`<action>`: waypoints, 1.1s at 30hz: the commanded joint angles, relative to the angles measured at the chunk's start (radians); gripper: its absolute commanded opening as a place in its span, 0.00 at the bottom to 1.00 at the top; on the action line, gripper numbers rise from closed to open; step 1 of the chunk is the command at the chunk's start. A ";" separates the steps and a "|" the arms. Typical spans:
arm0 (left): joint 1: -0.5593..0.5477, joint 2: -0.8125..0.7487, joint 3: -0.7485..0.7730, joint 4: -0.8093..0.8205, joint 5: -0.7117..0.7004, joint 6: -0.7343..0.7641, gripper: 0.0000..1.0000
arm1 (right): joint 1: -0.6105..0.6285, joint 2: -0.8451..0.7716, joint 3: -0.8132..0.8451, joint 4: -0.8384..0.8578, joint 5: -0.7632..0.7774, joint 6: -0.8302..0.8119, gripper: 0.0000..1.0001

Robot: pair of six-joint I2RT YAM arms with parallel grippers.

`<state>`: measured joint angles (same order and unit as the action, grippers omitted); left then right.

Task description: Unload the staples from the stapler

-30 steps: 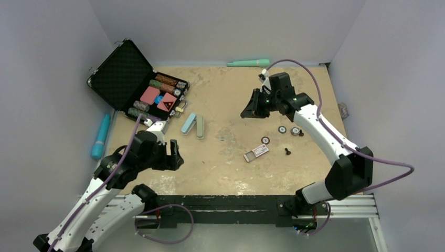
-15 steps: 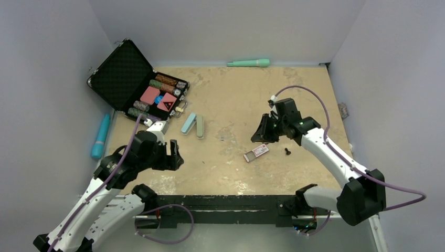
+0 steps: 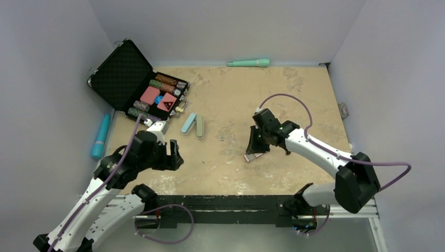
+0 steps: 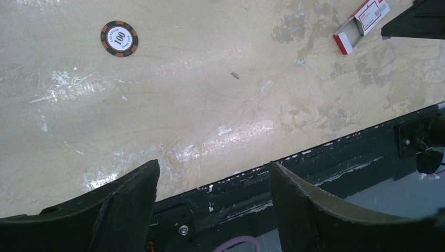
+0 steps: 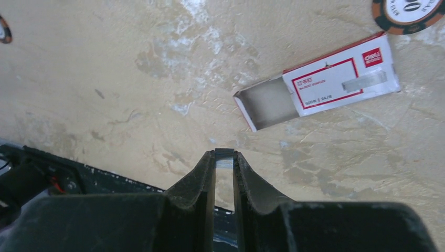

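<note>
The stapler (image 3: 193, 125) lies opened flat in one pale blue and one pale green half on the table's left middle. My right gripper (image 3: 255, 148) is shut on a short strip of staples (image 5: 224, 156) pinched at its fingertips (image 5: 224, 157), just above the table. It hovers beside the open end of a red-and-white staple box (image 5: 320, 86), which also shows in the left wrist view (image 4: 362, 18). My left gripper (image 4: 212, 168) is open and empty over the table's front edge (image 3: 176, 157).
An open black case (image 3: 131, 84) with poker chips stands at the back left. A blue cylinder (image 3: 101, 136) lies outside the left edge and a teal pen (image 3: 249, 63) at the back wall. Loose chips (image 4: 119, 38) (image 5: 409, 8) lie about. The black rail (image 3: 225, 202) runs along the front.
My right gripper has swept from the far middle of the table toward the front and now sits at the staple box. The left arm has not moved.
</note>
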<state>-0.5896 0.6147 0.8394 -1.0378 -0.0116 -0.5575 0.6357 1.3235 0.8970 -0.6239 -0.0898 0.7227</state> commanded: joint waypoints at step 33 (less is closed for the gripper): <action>0.002 -0.020 0.001 0.012 -0.008 -0.004 1.00 | -0.001 0.205 -0.005 0.067 0.187 -0.052 0.00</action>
<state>-0.5896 0.5907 0.8394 -1.0386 -0.0124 -0.5610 0.6338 1.5326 0.8913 -0.5781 0.0666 0.6868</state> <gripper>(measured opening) 0.997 0.174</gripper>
